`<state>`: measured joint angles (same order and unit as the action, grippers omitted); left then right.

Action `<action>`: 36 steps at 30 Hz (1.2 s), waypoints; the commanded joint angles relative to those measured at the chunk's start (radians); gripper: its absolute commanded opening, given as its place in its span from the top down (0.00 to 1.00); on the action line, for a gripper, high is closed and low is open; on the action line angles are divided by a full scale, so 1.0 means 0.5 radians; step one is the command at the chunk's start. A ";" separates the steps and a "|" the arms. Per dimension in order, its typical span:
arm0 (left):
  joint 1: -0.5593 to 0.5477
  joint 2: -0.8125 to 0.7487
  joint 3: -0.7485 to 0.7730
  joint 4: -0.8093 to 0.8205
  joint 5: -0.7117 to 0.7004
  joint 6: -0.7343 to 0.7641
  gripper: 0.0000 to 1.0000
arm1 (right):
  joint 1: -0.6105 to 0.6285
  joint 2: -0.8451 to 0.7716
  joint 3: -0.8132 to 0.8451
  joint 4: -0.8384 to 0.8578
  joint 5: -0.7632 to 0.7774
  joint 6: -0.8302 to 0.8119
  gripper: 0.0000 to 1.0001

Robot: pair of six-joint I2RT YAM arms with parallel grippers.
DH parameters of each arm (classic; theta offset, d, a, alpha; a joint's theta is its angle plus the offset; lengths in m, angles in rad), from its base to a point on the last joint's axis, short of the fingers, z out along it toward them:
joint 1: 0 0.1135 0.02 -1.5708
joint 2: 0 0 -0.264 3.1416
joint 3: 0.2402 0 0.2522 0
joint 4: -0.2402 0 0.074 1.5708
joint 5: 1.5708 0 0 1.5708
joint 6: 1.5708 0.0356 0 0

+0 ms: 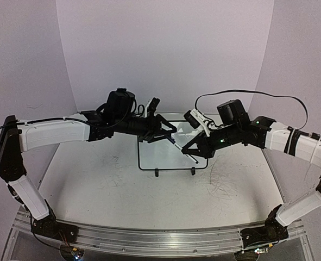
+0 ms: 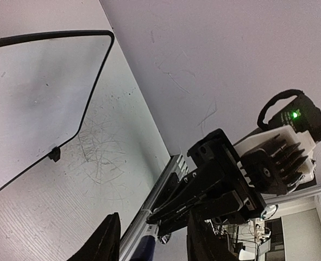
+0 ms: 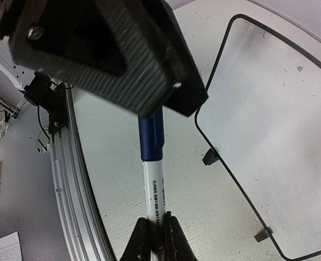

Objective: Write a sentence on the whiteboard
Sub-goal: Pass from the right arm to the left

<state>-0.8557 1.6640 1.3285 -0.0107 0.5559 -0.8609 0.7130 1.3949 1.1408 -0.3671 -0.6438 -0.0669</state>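
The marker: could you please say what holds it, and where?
The right tool grips the marker by its white barrel; the left tool, open, flanks the cap.

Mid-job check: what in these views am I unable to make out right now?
- Tip of the marker: every view, under the blue cap.
- Far end of the blue cap: right wrist view, covered by a ribbed pad of the left tool; left wrist view, cut off at the bottom edge.
- Upper part of the whiteboard: top view, behind the left tool and right tool.
- Print on the marker barrel: right wrist view, too small to read.
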 commanded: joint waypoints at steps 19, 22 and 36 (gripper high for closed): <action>0.036 0.035 0.055 -0.077 0.283 0.123 0.71 | 0.019 0.037 0.045 0.109 0.078 0.033 1.00; 0.036 0.053 0.057 -0.077 0.301 0.126 0.76 | 0.020 0.040 0.052 0.117 0.081 0.030 1.00; 0.062 0.052 0.110 -0.110 0.246 0.169 0.96 | 0.022 0.012 0.027 0.139 0.222 0.101 0.56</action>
<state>-0.8371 1.6989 1.3354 -0.0696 0.6964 -0.7977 0.7189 1.4101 1.1408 -0.3435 -0.5928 -0.0496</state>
